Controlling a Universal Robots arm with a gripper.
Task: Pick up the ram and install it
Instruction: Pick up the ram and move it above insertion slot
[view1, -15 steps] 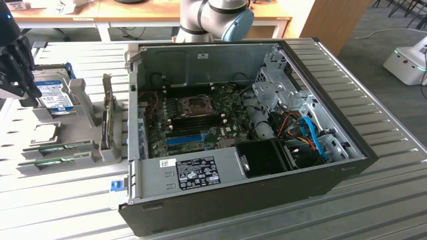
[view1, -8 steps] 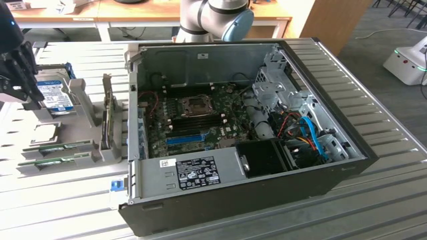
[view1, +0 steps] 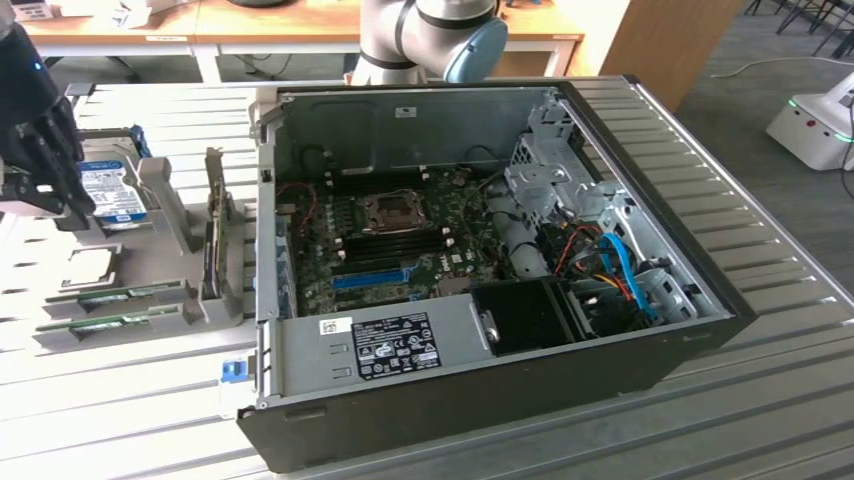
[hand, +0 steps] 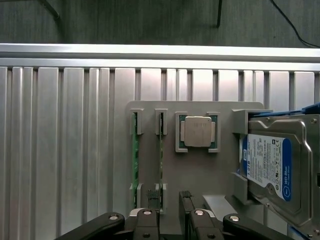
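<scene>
At the exterior view's left of the counter (view1: 774, 400), the ram (hand: 161, 150) is kept on edge in a slotted grey holder (hand: 200, 175), apparently so that it can be taken from above. The end effector (hand: 170, 196) is held spread close above it, with nothing pinched.

I see: thin green ram stick (hand: 161, 155) | silver hard drive (hand: 280, 165), blue-white label | ribbed silver tabletop (hand: 60, 150) | my jaws black

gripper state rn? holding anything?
Gripper: open, holding nothing, poised over the grey parts holder.
</scene>
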